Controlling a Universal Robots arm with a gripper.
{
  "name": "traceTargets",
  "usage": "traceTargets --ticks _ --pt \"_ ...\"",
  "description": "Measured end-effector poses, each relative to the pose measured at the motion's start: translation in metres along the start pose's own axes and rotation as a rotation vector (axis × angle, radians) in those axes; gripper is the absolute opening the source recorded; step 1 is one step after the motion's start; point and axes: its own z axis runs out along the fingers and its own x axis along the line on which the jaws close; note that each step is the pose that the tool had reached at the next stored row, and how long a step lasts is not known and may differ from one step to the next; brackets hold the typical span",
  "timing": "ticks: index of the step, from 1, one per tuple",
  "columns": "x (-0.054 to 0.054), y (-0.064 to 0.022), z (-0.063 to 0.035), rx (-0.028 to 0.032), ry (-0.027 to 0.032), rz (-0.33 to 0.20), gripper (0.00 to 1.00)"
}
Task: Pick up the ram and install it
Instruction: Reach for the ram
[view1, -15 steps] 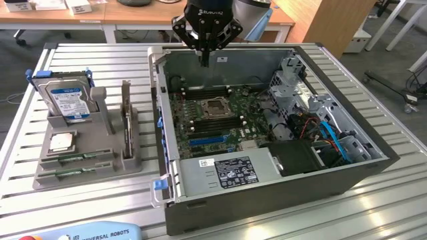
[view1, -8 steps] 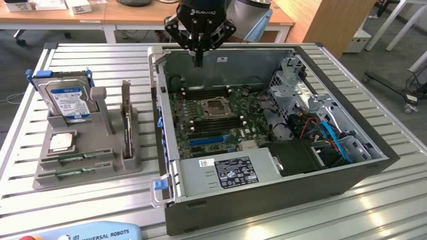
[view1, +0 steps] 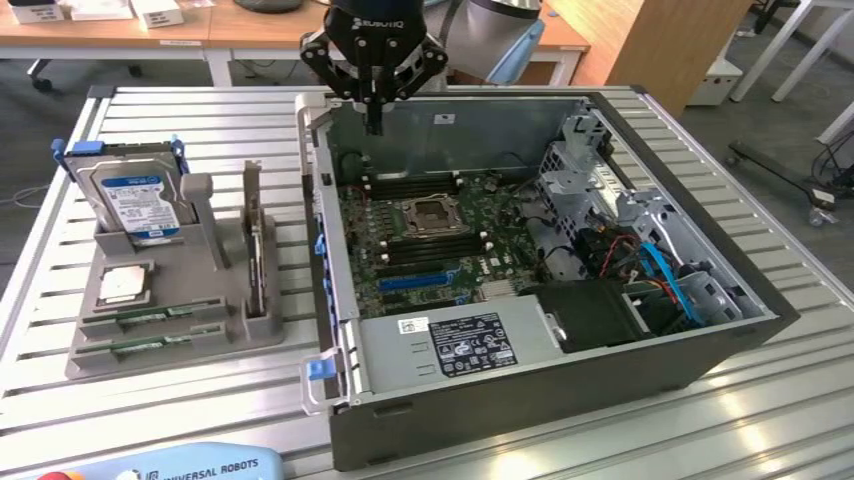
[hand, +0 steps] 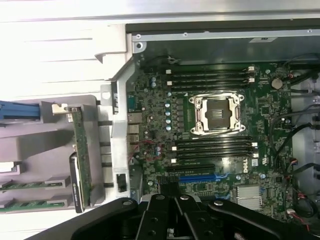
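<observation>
Fingers of the gripper (view1: 375, 125) are pressed together with nothing between them. In the exterior view it hangs at twelve o'clock, above the far rim of the open computer case (view1: 747, 330), with its tips pointing down toward the far edge of the motherboard (view1: 467, 250).

Neither ram is in the case. The first ram stick (view1: 150, 320) and the second ram stick (view1: 142, 347) stand on their long edges, parallel and just beside each other, in the near end of a grey holder (view1: 200, 335) at about eight o'clock in that view. The holder is well apart from the gripper and outside the case wall. The wrist view shows the same two sticks (hand: 30, 185) (hand: 27, 204) standing in the holder's grooves.

In the same holder a silver hard drive (view1: 134, 200) with a blue label stands upright at ten o'clock. A small square processor chip (view1: 124, 285) lies flat between it and the ram. A green board (hand: 81, 150) stands on edge along the side of the holder nearest the case.

Inside the case the processor socket (hand: 218, 114) sits mid-board, with long dark memory slots (hand: 210, 77) on two sides of it. The labelled power supply (view1: 454, 345) fills the near corner at six o'clock.
</observation>
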Motion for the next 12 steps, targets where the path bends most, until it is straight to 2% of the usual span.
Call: traceTargets --ticks 12 --pt "0.028 -0.0021 -0.0001 0.0000 0.0000 0.000 0.10"
